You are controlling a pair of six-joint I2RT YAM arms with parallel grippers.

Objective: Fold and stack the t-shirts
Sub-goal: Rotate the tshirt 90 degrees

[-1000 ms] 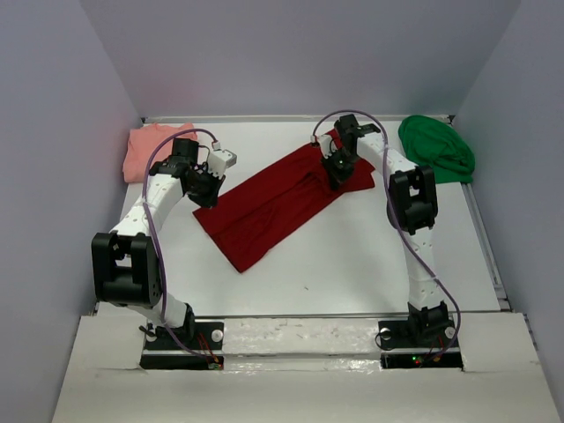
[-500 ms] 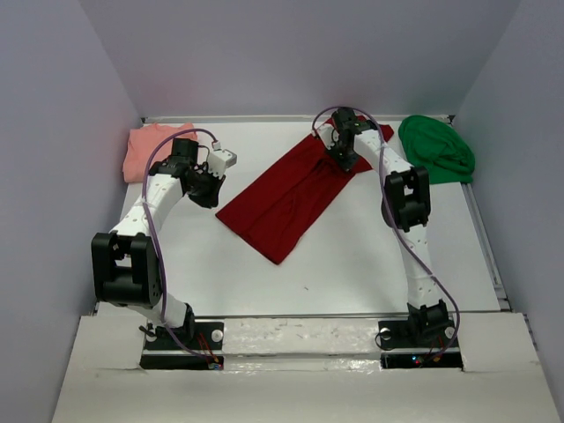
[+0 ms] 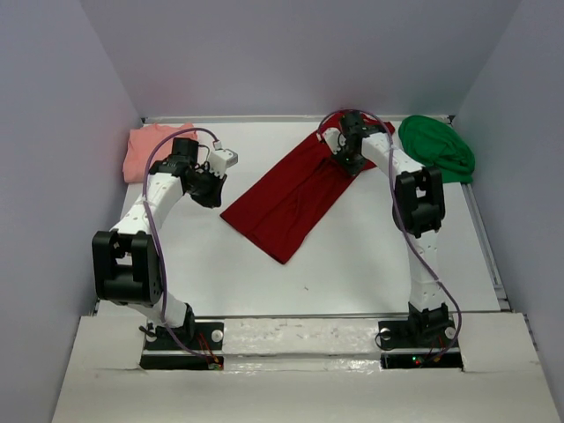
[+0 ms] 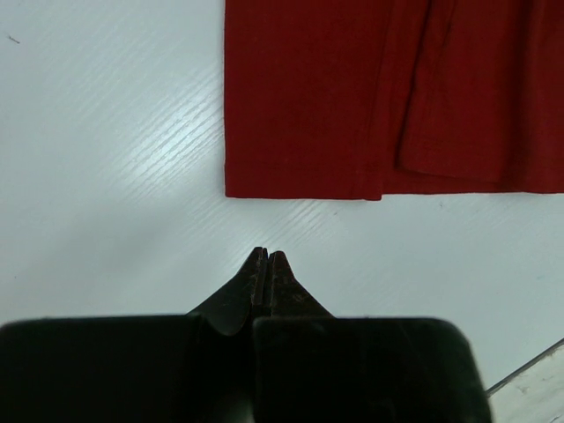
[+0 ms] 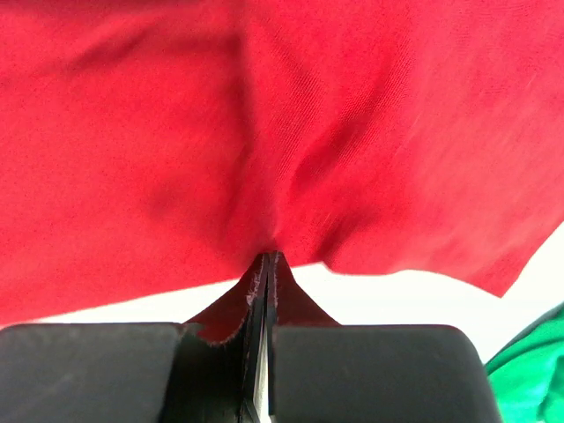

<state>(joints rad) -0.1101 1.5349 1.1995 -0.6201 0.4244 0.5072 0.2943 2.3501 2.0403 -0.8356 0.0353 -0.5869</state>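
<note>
The dark red t-shirt [image 3: 295, 192] lies as a long folded strip running diagonally from the table's middle to the far right. My right gripper [image 3: 351, 160] is shut on its far end; in the right wrist view [image 5: 267, 256] the cloth [image 5: 264, 132] bunches at the fingertips. My left gripper [image 3: 211, 196] is shut and empty, just left of the strip's near end; the left wrist view [image 4: 266, 254] shows the hem [image 4: 304, 189] a short way ahead. The salmon-pink t-shirt [image 3: 150, 146] lies at the far left. The bright green t-shirt [image 3: 436, 148] lies crumpled at the far right.
Grey walls enclose the white table [image 3: 352, 264] on three sides. A white rail [image 3: 300, 119] runs along the far edge. The green shirt also shows at the lower right of the right wrist view [image 5: 533, 370].
My right gripper has pulled the red shirt's far end toward the far right, and the whole strip slid away from my left gripper. The left arm has barely moved.
</note>
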